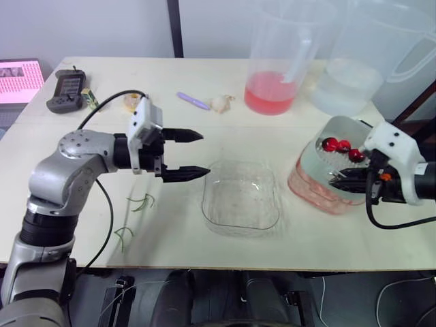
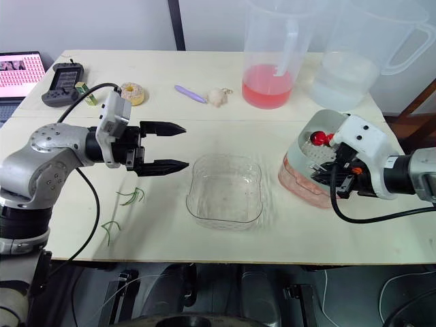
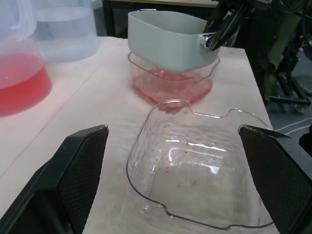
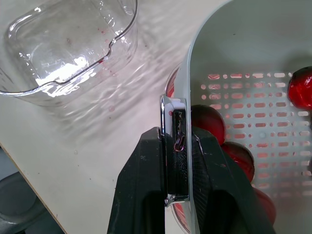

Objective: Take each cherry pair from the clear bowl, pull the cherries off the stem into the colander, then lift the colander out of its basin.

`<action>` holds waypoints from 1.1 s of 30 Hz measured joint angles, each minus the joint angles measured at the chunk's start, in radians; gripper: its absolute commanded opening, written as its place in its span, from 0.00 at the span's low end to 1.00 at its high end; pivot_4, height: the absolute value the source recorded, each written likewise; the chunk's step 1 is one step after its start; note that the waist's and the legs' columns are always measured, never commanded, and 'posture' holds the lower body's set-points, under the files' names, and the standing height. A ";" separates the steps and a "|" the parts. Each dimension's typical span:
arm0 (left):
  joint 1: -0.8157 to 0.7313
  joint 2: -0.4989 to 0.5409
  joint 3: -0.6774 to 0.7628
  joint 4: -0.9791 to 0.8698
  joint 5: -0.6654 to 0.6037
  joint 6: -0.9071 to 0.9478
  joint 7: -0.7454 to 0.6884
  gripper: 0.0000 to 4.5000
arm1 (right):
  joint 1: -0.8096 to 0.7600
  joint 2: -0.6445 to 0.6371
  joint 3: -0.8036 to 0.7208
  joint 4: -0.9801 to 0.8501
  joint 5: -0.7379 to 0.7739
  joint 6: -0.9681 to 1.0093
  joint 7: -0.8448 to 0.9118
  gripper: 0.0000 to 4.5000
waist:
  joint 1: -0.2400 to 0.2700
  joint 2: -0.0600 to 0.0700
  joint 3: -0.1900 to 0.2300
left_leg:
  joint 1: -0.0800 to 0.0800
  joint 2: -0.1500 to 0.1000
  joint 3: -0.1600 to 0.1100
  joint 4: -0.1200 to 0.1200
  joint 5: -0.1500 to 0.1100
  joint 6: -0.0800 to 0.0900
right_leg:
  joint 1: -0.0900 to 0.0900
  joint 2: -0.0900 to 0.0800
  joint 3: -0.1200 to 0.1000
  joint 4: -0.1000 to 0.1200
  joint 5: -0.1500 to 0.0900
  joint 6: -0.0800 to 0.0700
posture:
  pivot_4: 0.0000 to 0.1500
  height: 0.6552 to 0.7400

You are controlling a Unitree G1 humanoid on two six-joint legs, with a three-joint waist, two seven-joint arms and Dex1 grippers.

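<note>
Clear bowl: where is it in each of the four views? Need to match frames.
Left eye view: clear bowl at the centre of the table, between the open left gripper and the colander.
Right eye view: bowl at the same central spot.
Left wrist view: bowl between that gripper's fingers, nearer than the colander.
Right wrist view: bowl beyond the colander rim that the right gripper clamps.
Shared landmark: the colander, beside the bowl everywhere.

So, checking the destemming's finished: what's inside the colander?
At least four red cherries lie on the slotted floor of the colander. The right gripper, shut on the rim, and the near wall cover part, so more could be hidden.
</note>
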State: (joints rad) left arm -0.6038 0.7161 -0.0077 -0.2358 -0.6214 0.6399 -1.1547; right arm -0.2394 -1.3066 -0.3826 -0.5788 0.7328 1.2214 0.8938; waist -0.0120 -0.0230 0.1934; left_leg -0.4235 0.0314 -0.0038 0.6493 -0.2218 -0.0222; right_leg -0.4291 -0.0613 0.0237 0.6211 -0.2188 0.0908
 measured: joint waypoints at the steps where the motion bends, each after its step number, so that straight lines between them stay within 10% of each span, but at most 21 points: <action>1: 0.000 0.000 0.000 0.000 0.000 0.000 -0.005 1.00 | -0.007 0.000 -0.001 0.005 0.000 0.000 -0.005 0.04 | 0.000 0.000 0.000 | 0.000 0.000 0.000 0.000 0.000 0.000 | 0.000 0.000 0.000 0.000 0.000 0.000 | 1.00 0.91; 33: 0.001 0.014 0.002 0.024 0.000 -0.021 -0.039 1.00 | 0.060 -0.010 -0.028 -0.025 0.026 -0.009 0.006 0.04 | 0.001 0.000 0.000 | 0.000 0.000 0.000 0.000 0.000 0.000 | 0.000 0.000 0.000 0.000 0.000 0.000 | 1.00 0.91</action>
State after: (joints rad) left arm -0.6032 0.7298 -0.0059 -0.2118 -0.6211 0.6192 -1.1936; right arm -0.1790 -1.3168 -0.4109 -0.6035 0.7588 1.2123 0.8993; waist -0.0112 -0.0229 0.1933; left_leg -0.4235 0.0313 -0.0040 0.6492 -0.2218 -0.0222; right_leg -0.4291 -0.0613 0.0236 0.6211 -0.2188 0.0908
